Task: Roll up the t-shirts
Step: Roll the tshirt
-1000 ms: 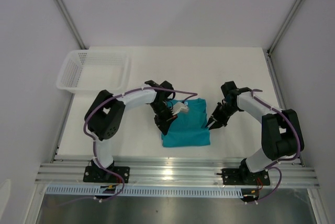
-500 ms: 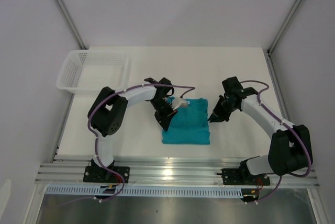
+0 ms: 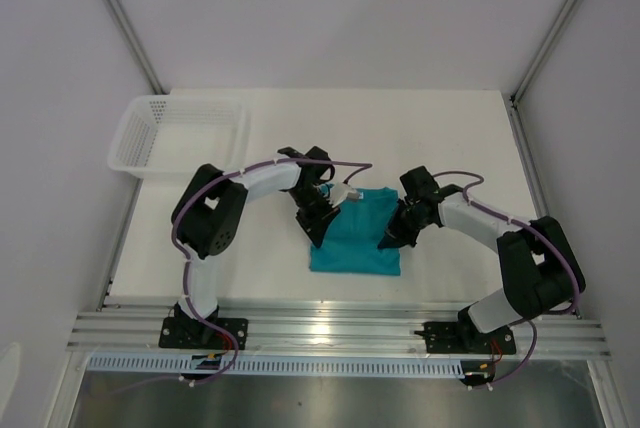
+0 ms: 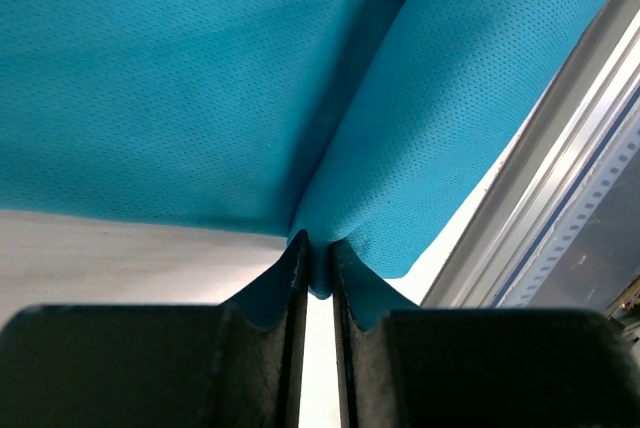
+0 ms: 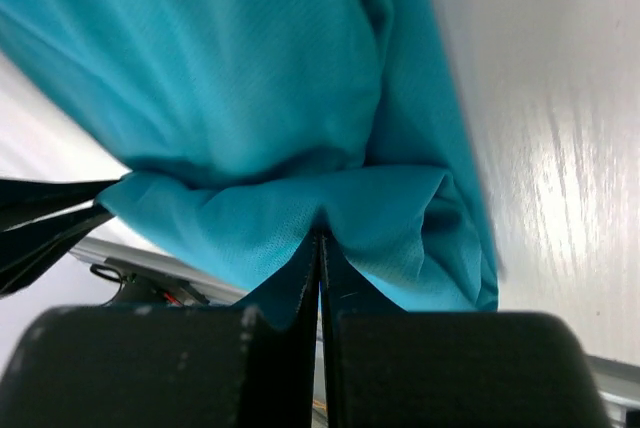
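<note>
Left gripper (image 4: 318, 253) and right gripper (image 5: 320, 238) pinch t-shirt (image 3: 355, 243) sides.

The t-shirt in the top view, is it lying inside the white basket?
No, the t-shirt lies on the table near the middle, apart from the basket at the far left.

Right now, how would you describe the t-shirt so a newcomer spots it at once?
On the white table, look near the front edge, centre. The t-shirt is the teal folded cloth there, pinched on both sides by jaws; the basket, far left, is white mesh.
</note>
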Controlling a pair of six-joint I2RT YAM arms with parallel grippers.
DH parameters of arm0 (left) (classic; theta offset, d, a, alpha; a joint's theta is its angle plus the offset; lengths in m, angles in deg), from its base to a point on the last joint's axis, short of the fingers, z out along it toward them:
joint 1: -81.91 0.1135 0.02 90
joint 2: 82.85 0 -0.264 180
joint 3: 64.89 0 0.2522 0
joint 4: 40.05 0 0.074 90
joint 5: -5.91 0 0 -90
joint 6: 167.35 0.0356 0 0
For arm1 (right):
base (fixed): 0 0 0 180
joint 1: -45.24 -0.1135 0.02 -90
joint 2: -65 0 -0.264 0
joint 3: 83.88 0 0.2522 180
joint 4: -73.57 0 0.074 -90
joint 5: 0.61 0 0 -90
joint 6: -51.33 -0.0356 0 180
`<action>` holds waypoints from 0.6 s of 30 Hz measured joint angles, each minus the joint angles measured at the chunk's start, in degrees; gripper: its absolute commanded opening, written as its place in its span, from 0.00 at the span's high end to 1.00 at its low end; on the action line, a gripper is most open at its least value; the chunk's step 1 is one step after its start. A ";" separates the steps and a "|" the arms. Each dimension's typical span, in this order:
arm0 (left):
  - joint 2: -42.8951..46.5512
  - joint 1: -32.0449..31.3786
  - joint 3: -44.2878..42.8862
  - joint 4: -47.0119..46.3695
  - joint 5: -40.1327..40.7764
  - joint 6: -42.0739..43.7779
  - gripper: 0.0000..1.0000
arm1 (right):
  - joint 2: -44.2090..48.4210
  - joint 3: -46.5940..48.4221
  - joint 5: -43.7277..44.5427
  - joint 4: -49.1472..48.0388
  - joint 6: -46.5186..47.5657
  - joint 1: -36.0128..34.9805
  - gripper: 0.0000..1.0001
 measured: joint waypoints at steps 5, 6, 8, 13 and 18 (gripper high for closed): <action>0.00 0.00 -0.94 -0.15 1.01 -0.70 0.76 | -2.25 -0.94 0.42 -2.75 -1.77 0.07 1.00; 0.00 0.02 -1.18 -0.07 1.09 -0.81 0.75 | -2.25 -1.14 0.52 -3.13 -1.99 0.07 1.00; 0.02 0.02 -1.95 0.24 1.46 -0.83 0.74 | -2.25 -1.68 0.57 -3.98 -2.67 0.15 1.00; 1.27 0.11 -3.89 1.25 1.44 -0.74 0.71 | -2.25 -2.27 1.25 -4.85 -3.63 0.22 1.00; 6.38 0.09 -4.87 0.76 1.46 -0.26 0.66 | -2.23 -2.51 1.81 -5.70 -4.26 0.33 1.00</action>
